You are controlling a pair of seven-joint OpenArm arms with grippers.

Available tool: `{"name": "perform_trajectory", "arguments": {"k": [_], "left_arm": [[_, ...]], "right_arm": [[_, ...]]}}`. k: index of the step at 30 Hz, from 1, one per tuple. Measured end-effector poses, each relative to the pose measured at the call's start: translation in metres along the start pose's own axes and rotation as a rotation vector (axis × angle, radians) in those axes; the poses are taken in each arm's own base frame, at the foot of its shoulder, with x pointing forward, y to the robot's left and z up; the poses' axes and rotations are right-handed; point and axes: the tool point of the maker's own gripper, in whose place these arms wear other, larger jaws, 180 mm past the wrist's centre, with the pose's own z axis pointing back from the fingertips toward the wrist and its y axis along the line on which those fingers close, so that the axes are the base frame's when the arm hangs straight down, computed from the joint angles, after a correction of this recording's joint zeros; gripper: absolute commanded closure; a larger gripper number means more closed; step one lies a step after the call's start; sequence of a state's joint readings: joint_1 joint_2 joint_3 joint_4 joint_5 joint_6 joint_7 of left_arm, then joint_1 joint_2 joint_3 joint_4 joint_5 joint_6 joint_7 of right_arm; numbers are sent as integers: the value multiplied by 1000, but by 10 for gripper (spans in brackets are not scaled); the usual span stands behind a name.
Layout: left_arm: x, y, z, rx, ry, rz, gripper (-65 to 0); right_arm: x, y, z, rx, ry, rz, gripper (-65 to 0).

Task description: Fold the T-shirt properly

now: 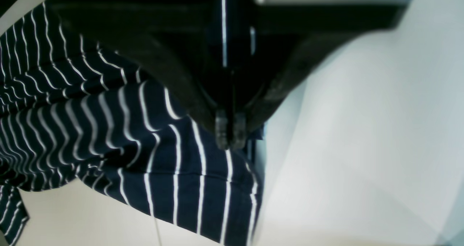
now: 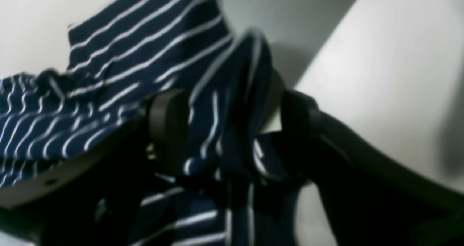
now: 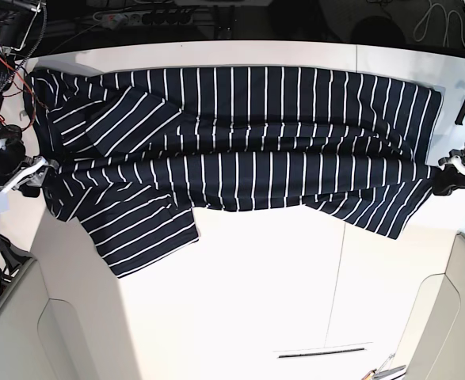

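White tabletop bearing the T-shirt, spread lengthwise across its far half, both sleeves trailing forward. Left gripper clamped on the hem; right gripper jaws apart, cloth bunched between. Cables crowd the back corner.

R wrist view blurred; T-shirt folds over right claw base
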State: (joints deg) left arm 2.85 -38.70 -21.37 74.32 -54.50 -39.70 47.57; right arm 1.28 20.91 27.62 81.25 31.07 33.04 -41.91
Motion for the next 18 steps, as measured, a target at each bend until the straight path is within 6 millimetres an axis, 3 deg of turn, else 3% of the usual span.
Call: {"name": "perform_trajectory", "arguments": {"k": [7,10,12,16,18], "left_arm": [[-1,-2,-2,-4,-1,6,-2],[-5,-2,-1,-4,19,6,-196],[-9,-2,-1,-5,38,6,-279],[-10,-3,-1,-13,49,13,-289],[-2,-2,0,-8,4,15,-289]], "right_arm": [[11,-14,1,-76,-62,36,-396],[12,-14,1,-76,-64,36,-396],[14,-13,1,-75,-78,37,-396],[23,-15,-3,-74,-96,27,-396],[27,-17,-8,-69,-105,10,-396]]}}
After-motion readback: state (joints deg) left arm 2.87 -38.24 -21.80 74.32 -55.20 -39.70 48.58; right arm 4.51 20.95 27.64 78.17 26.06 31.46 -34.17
